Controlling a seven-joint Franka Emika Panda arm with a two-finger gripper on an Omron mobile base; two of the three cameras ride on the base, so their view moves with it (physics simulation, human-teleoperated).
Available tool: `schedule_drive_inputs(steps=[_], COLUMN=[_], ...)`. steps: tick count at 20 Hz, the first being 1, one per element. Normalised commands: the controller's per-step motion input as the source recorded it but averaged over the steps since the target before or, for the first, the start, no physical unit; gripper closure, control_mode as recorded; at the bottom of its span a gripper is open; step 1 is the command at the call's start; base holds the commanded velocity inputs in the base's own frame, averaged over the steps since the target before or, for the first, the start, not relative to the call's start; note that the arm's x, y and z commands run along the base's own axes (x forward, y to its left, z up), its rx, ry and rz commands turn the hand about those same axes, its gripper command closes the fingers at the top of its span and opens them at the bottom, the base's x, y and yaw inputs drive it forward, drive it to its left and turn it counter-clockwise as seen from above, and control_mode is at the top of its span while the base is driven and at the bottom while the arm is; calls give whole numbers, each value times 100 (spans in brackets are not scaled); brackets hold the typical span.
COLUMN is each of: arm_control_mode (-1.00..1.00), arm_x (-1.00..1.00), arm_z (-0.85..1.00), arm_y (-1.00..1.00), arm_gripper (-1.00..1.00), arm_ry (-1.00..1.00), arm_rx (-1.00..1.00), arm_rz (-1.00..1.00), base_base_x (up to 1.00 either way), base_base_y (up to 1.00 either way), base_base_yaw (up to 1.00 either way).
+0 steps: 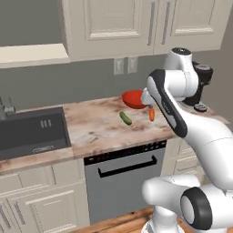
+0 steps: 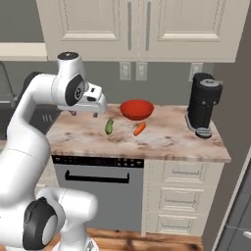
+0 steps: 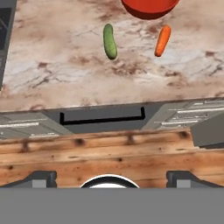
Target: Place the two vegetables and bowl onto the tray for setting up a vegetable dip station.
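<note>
1. Nearest the hand camera: gripper (image 3: 109, 177), fingertips (image 3: 41, 177) spread wide at the bottom of the hand view, gripping nothing, hung out over the wood floor (image 3: 109, 155) in front of the counter edge.
2. Seen in the right base view too: gripper (image 2: 88, 112) held over the floor in front of the counter, clear of everything on it.
3. Red bowl (image 2: 137, 109) sat upright on the marbled counter (image 2: 171, 137), toward the back near the wall, empty as far as could be told. Also caught at (image 1: 134, 99) and cut by the top edge of the hand view at (image 3: 148, 8).
4. Green cucumber (image 2: 109, 126) lay flat on the counter in front of the bowl, to its left, not touching it. Same item at (image 1: 126, 119) and (image 3: 110, 41).
5. Orange carrot (image 2: 139, 129) lay flat just in front of the bowl, right of the cucumber, apart from both. Also at (image 3: 162, 40); partly hidden behind the arm at (image 1: 151, 114).
6. Blue tray: could not be located in any of the three views.
7. Black coffee machine (image 2: 203, 105) stood at the counter's right end, well apart from the bowl.
8. Dishwasher (image 2: 100, 188) with a dark handle fitted under the counter, below the vegetables.
9. Sink (image 1: 32, 132) set into the counter at far left.
10. Wall outlets (image 2: 133, 71) behind the bowl, cream cabinets (image 2: 137, 29) above.
</note>
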Motion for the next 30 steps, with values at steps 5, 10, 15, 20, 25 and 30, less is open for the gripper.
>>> schedule_drive_inputs(steps=[5,10,15,20,25,30], arm_control_mode=[100,100,100,100,100,100], arm_x=[0,0,0,0,0,0], arm_z=[0,0,0,0,0,0], arm_y=[0,0,0,0,0,0], arm_gripper=[-100,-100,-100,-100,-100,-100], arm_ry=[0,0,0,0,0,0], arm_rx=[0,0,0,0,0,0], arm_rz=[0,0,0,0,0,0], base_base_x=[27,37,47,62,50,40], base_base_y=[-35,-42,-26,0,1,11], base_base_yaw=[27,27,21,1,0,-6])
